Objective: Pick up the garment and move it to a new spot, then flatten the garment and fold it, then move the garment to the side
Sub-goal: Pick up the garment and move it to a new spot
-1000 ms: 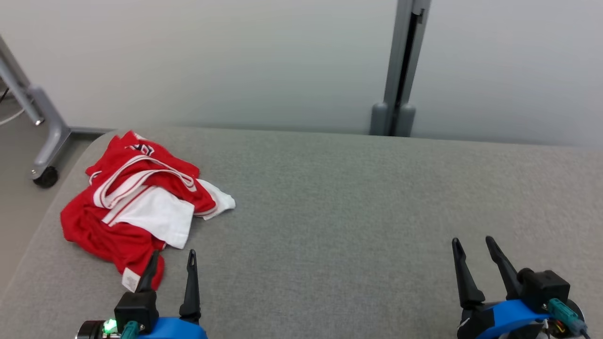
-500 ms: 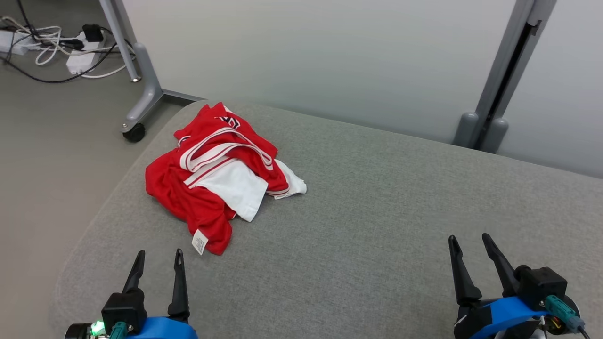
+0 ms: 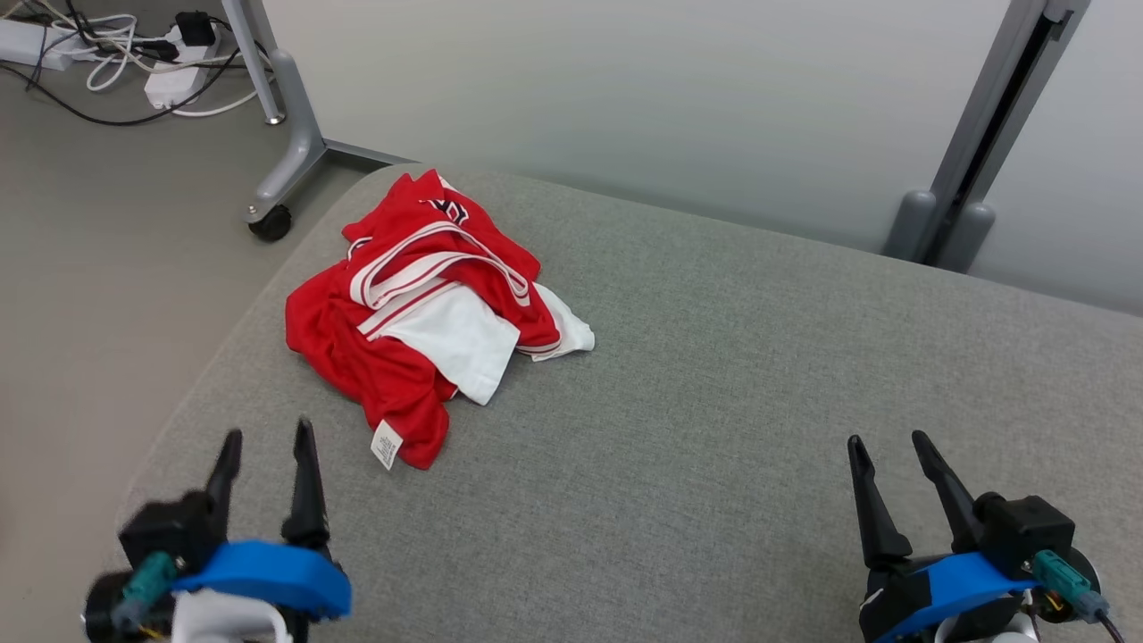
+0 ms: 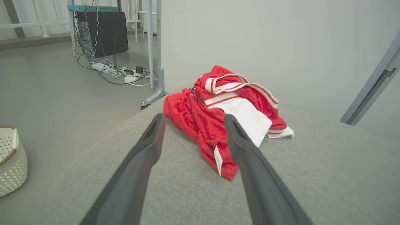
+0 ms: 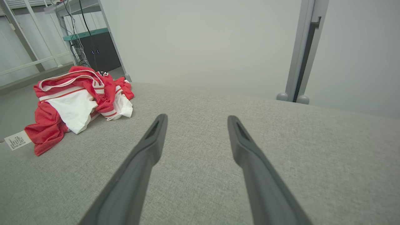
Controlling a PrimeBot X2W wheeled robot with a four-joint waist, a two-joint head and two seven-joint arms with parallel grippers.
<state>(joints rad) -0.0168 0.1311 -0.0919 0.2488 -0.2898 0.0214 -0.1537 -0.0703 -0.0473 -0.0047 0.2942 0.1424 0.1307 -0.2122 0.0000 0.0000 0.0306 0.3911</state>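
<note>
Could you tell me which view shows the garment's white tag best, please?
The right wrist view: the tag lies face-up with its printed lines visible. The head view shows it small and blank-looking; the left wrist view shows it narrow, nearly edge-on.

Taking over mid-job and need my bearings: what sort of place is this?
Probably an office or lab workspace: a grey wheeled partition foot, white power strips with tangled cables on the floor, and a black computer tower.
</note>
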